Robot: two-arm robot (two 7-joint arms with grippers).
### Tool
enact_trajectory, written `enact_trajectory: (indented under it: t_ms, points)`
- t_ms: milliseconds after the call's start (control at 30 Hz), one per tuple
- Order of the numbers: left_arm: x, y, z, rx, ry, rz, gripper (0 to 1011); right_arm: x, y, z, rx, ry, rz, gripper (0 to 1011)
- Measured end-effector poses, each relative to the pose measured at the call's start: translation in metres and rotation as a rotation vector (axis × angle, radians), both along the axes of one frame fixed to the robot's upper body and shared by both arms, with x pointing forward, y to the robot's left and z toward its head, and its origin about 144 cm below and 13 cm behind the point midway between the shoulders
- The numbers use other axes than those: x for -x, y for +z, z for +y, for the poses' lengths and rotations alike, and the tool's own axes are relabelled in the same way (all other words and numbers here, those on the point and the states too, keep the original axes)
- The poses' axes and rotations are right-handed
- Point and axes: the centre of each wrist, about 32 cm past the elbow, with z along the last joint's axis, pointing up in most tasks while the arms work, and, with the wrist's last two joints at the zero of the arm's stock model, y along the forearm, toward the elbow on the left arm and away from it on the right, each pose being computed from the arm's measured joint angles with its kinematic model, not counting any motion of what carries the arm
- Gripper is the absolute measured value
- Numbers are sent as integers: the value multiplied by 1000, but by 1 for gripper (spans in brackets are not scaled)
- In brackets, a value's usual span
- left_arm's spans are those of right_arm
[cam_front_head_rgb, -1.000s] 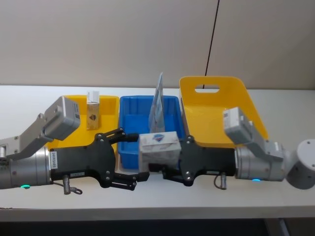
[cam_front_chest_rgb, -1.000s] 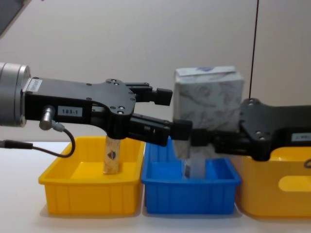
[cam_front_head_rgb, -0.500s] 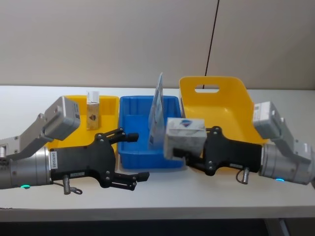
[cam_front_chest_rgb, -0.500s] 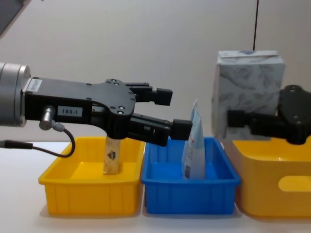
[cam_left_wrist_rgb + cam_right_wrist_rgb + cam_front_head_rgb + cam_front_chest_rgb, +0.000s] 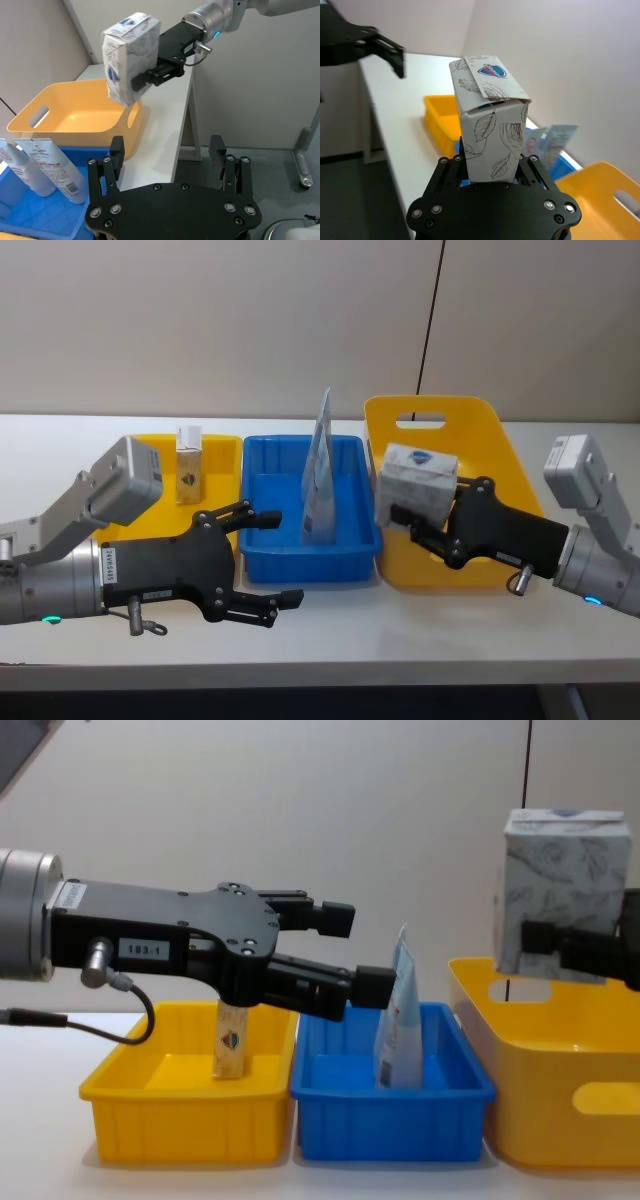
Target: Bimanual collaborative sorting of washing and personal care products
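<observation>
My right gripper (image 5: 425,510) is shut on the white-grey marbled pack (image 5: 418,480), which it holds upright in the air over the left part of the large yellow basket (image 5: 480,430). From the chest, the pack (image 5: 562,895) hangs well above the basket's rim (image 5: 470,970). The left gripper (image 5: 282,556) hovers open and empty in front of the blue tray (image 5: 262,452), well above the tray's height (image 5: 365,952). A slim beige carton (image 5: 188,472) stands in the yellow tray (image 5: 225,447). Inside the blue tray, a tall light-blue pouch (image 5: 320,475) stands upright.
The yellow tray (image 5: 180,1130), the blue tray (image 5: 390,1130) and the basket (image 5: 560,1120) sit side by side on the white table (image 5: 330,640). A wall runs behind them, with a dark cable (image 5: 430,330) hanging down it.
The right gripper has carried the marbled pack to the right, from in front of the blue tray to over the yellow basket. The left arm has stayed still.
</observation>
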Motion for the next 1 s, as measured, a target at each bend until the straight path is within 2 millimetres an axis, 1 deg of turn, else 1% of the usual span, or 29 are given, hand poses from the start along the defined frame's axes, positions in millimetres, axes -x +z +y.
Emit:
enact_trajectory:
  t_ms: [467, 1000]
  points:
    - [0, 0, 0, 0, 0, 0, 1001, 7, -7, -3, -5, -219, -28, 364]
    - [0, 0, 0, 0, 0, 0, 1002, 6, -18, 4, -6, -485, -50, 364]
